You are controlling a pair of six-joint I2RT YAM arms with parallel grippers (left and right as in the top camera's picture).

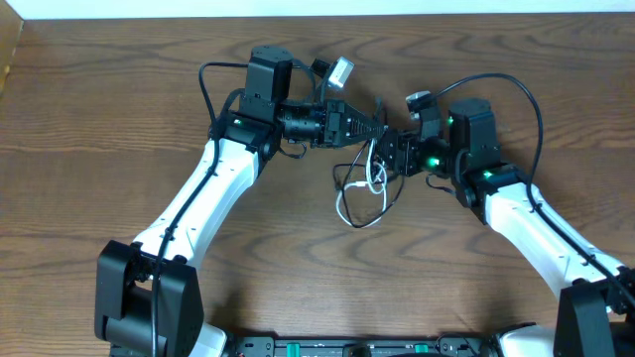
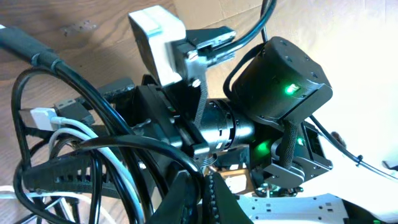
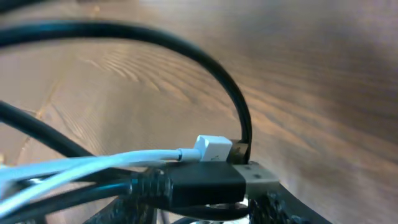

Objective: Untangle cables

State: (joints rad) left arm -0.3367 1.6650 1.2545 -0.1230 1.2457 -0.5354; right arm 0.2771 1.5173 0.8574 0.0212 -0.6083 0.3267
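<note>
Looking at overhead: both arms meet over the middle of the worktop (image 1: 298,278). The left fingers (image 1: 375,125) and right fingers (image 1: 399,151) are just beside each other. The white cable (image 1: 340,206) and black cable (image 1: 386,201) hang from that meeting point and loop together on the wood just below it.

Left wrist: a crowd of black and white cords fills the lower left, with a white plug (image 2: 42,116) at the edge. My left fingers stand close together at the bottom. I cannot tell whether they pinch anything.

Right wrist: the white plug lies just above a black plug (image 3: 199,182), touching it, with a black cord arching over both. Right fingers are barely in view, so I cannot tell their state.
</note>
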